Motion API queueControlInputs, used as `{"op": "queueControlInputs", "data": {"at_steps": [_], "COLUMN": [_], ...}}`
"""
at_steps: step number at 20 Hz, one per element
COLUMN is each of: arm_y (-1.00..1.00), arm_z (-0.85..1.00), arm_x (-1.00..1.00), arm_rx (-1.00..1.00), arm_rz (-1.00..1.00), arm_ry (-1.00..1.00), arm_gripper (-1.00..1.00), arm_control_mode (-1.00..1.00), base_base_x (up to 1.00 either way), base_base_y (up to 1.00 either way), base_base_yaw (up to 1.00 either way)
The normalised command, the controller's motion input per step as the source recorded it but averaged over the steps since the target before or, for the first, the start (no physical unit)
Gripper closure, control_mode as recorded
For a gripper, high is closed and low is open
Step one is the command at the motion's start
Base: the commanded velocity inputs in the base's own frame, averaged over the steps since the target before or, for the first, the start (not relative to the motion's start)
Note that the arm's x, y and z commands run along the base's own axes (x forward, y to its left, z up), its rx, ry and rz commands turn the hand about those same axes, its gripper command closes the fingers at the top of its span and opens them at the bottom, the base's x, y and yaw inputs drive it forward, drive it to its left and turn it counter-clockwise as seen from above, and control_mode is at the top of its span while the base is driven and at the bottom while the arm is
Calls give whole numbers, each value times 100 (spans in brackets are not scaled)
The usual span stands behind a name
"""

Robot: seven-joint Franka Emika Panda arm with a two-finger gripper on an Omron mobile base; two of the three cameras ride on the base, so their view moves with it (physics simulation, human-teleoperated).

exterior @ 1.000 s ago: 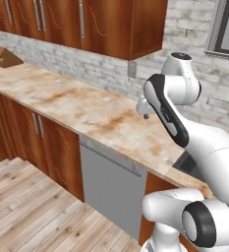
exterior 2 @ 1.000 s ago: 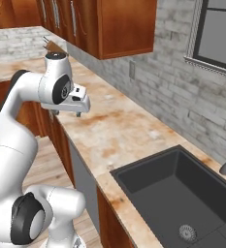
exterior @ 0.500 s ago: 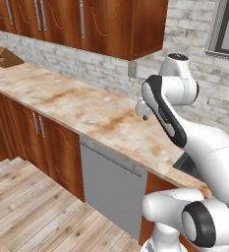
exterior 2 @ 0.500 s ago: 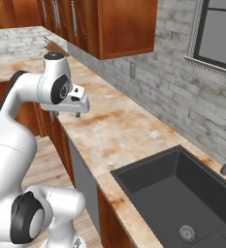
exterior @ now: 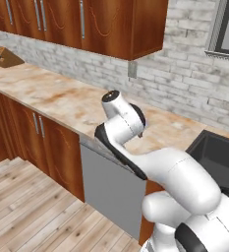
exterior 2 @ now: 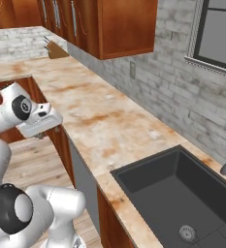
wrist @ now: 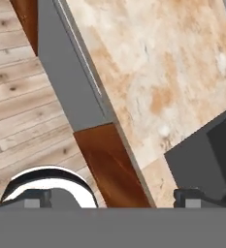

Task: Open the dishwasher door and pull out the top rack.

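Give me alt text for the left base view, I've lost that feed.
The white arm bends over the counter edge above the shut grey dishwasher door. Reddish-brown cabinets stand left of the door and hang above; a dark sink sits at right.

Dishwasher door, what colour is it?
Plain flat grey; the dishwasher door shows best in the left base view.

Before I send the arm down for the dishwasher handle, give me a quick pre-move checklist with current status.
1. Dishwasher door shut, flush under the counter: ok.
2. Gripper open, nothing between the fingertips: ok.
3. Gripper lined up above the door's top edge, per the hand view: not yet.
4. Bar handle located: ok, the hand view shows it along the door's top edge.
5. Floor before the door free for swing-down: ok.
6. Top rack: cannot tell, behind the door.
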Motion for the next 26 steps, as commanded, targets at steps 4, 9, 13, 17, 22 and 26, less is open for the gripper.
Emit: {"op": "queueControlInputs", "data": {"at_steps": [4,9,13,17,22,26], "arm_y": [33,11,6,1,0,8], "arm_z": [-48,-35,-98,-100,-94,-50], "arm_x": [-1,0,6,24,33,66], "arm_rx": [-34,-24,-30,-24,-15,-8], "arm_rz": [10,1,0,2,2,0], "arm_ry": [11,11,2,0,-10,-4], "arm_gripper": [-100,-100,-100,-100,-100,-100], "arm_control_mode": [-100,-100,-100,-100,-100,-100], "base_base_x": [0,0,0,0,0,0], "base_base_y": [0,0,0,0,0,0], "base_base_yaw": [0,0,0,0,0,0]}}
